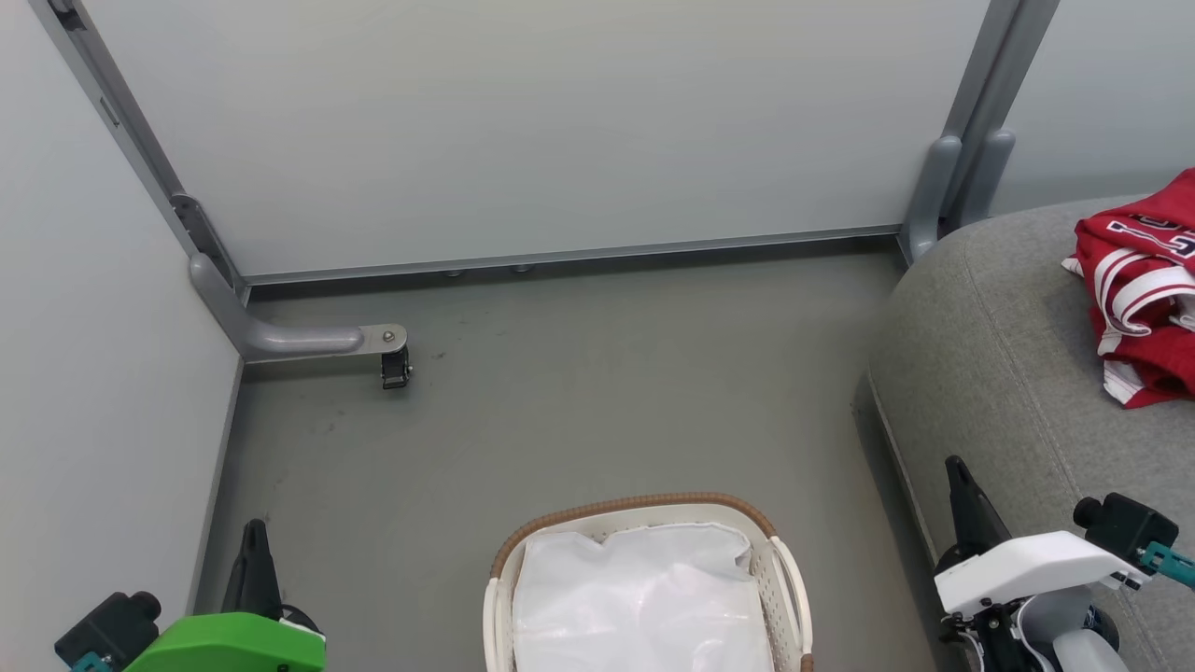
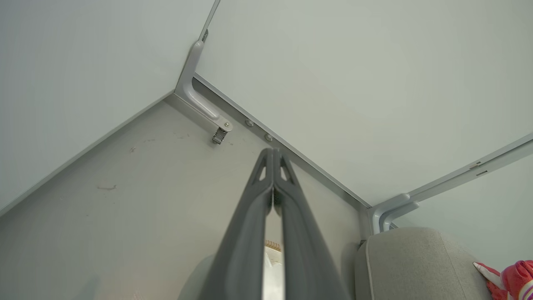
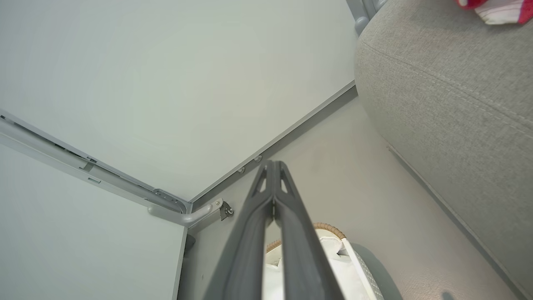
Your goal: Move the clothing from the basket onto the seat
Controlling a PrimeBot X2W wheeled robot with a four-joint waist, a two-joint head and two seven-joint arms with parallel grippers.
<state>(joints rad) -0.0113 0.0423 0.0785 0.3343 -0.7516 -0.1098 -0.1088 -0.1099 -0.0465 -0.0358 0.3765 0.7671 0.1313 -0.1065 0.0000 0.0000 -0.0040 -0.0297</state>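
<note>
Both hands are empty, fingers pressed together: left hand [image 2: 272,153], right hand [image 3: 272,164]. Between them sits the basket [image 1: 644,505], with just its white liner [image 1: 644,597] showing inside. Up beyond the right hand, the red clothing [image 1: 1141,280] lies on the seat [image 1: 990,355]. Looks finished, though the basket's near end is cut off.

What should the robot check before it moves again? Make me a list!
1. No red in the basket: ok in the part seen, with the white liner showing.
2. The clothing lies on the seat: ok.
3. The left gripper is shut and empty: ok.
4. The right gripper is shut and empty: ok.
5. The whole heap rests safely on the seat: cannot tell, it runs off the picture's edge.
</note>
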